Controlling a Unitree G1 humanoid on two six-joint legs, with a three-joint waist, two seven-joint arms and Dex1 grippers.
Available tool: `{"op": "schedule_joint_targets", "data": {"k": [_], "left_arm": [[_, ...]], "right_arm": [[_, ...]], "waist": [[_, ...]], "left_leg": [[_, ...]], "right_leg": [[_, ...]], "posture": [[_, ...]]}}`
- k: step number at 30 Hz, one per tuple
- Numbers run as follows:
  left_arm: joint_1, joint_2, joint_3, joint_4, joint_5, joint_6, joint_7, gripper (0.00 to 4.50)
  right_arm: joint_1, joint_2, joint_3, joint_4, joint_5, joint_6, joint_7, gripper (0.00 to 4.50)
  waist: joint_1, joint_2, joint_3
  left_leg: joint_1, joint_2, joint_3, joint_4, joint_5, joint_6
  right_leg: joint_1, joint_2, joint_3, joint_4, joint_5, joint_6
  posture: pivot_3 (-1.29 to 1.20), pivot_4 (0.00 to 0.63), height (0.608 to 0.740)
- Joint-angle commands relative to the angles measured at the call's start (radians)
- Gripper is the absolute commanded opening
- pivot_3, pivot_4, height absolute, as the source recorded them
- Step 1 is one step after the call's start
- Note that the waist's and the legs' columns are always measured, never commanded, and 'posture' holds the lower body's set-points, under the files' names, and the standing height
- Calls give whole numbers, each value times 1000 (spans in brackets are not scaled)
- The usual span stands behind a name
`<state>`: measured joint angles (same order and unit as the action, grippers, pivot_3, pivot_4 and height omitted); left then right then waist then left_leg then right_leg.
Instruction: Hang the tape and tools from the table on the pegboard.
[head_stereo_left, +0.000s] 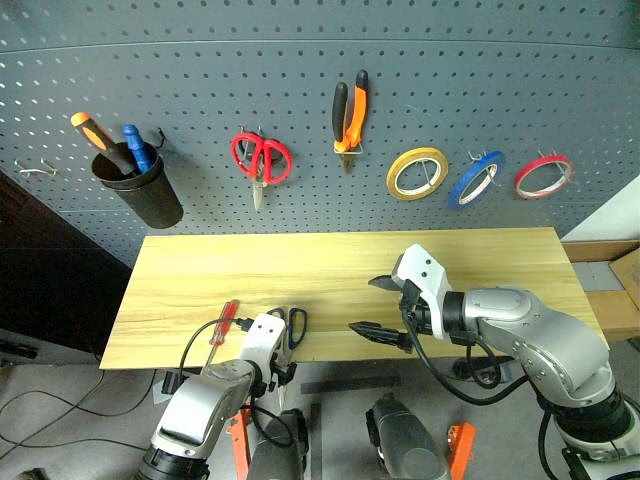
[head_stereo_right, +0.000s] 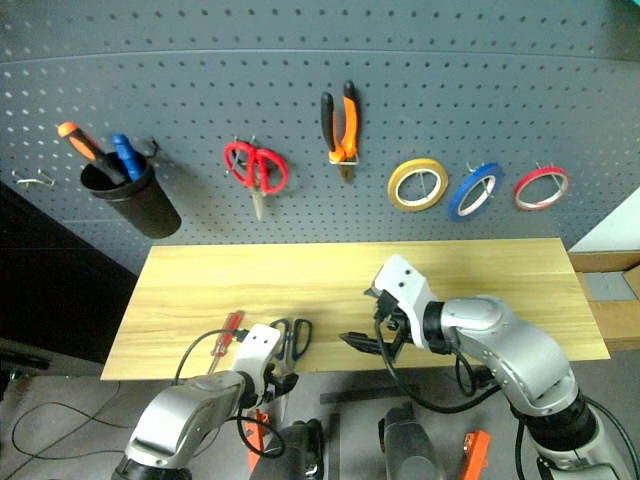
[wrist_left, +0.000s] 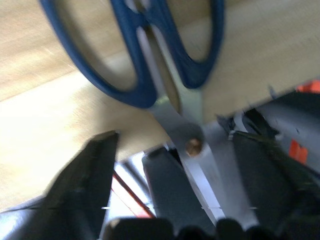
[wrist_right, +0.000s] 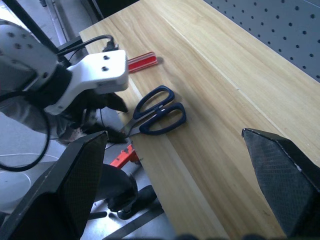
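Observation:
The scissors (head_stereo_left: 293, 322) with dark blue handles lie at the front edge of the pale wooden table (head_stereo_left: 300, 265), blades reaching past the edge. My left gripper (head_stereo_left: 283, 372) is at that edge, open, with its black fingers (wrist_left: 85, 185) on either side of the blades and a gap on each side. The red-handled screwdriver (head_stereo_left: 226, 320) lies just left of the scissors. My right gripper (head_stereo_left: 376, 307) hovers open and empty over the table's front middle. On the grey pegboard (head_stereo_left: 300, 60) hang the orange-and-black pliers (head_stereo_left: 350, 112) and, far right, the red tape (head_stereo_left: 543, 176).
Also on the pegboard are red-handled scissors (head_stereo_left: 262, 158), a yellow tape ring (head_stereo_left: 417, 172), a blue tape ring (head_stereo_left: 475, 178) and a black cup (head_stereo_left: 140, 188) holding two tools. A bare hook (head_stereo_left: 35, 170) sits at the far left. A brown shelf (head_stereo_left: 610, 285) adjoins the table's right end.

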<state>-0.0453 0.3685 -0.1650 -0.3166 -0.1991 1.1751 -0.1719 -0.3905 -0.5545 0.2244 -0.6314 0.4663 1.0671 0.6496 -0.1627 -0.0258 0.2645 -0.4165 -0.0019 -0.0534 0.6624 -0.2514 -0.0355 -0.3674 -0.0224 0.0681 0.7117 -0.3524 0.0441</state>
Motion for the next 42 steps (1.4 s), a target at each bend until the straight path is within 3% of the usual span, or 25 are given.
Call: {"op": "schedule_joint_targets", "data": {"k": [1, 5, 9, 14, 21, 30, 34, 38, 42], "left_arm": [[-12, -14, 3, 76, 27, -28, 11, 2385], [-39, -26, 5, 113, 36, -48, 6, 1077], [-29, -7, -5, 107, 37, -107, -23, 143], [-1, 29, 40, 76, 25, -210, -69, 142], [14, 35, 108, 11, 11, -288, -82, 135], [16, 32, 135, -311, -33, -107, -54, 80], [-19, 11, 152, -339, -30, -102, -38, 80], [-7, -39, 193, -339, -42, -262, -51, 80], [51, -17, 200, -355, 19, -529, -72, 80]], "right_arm": [[9, -15, -26, -45, 24, -6, -3, 4500], [12, -20, -26, -46, 30, -7, -9, 4500], [16, -25, -26, -48, 36, -8, -18, 4500], [20, -28, -32, -51, 45, -8, -30, 4500], [20, -39, -40, -52, 50, -13, -29, 4500], [24, -74, -61, -62, 66, -16, -15, 4500], [25, -83, -65, -60, 72, -24, -11, 4500], [16, -76, -66, -61, 65, -69, -13, 4500], [26, -63, -64, -71, 24, -191, -18, 4500]], "waist": [[0, 0, 0], [7, 2, 1], [10, 2, 2], [9, 2, 3], [12, 2, 7], [18, 0, 10], [18, 0, 11], [18, -1, 11], [17, -1, 11]], "left_leg": [[0, 0, 0, 0, 0, 0], [1, -2, -1, 0, 0, 0], [9, -2, -2, 0, 1, 1], [13, -1, -2, -3, 1, 1], [5, 0, -5, -3, 1, 1], [-2, 0, -5, -2, 0, 2], [-4, 0, -5, -3, -3, 3], [-6, 0, -5, -3, -4, 4], [-7, 0, -5, -3, -4, 4]], "right_leg": [[0, 0, 0, 0, 0, 0], [2, -1, 0, 0, 0, 0], [12, -1, -1, -3, 0, 0], [16, 0, -1, -8, 0, 1], [13, -1, -4, -14, 2, 1], [8, -1, -5, -18, 3, 0], [8, -1, -6, -22, 3, 0], [8, -1, -5, -26, 3, 0], [7, -1, -6, -27, 3, 0]], "posture": [[-264, 279, 740], [-267, 279, 740], [-274, 280, 740], [-274, 279, 740], [-270, 278, 740], [-271, 278, 740], [-265, 274, 740], [-265, 272, 740], [-271, 270, 740]]}}
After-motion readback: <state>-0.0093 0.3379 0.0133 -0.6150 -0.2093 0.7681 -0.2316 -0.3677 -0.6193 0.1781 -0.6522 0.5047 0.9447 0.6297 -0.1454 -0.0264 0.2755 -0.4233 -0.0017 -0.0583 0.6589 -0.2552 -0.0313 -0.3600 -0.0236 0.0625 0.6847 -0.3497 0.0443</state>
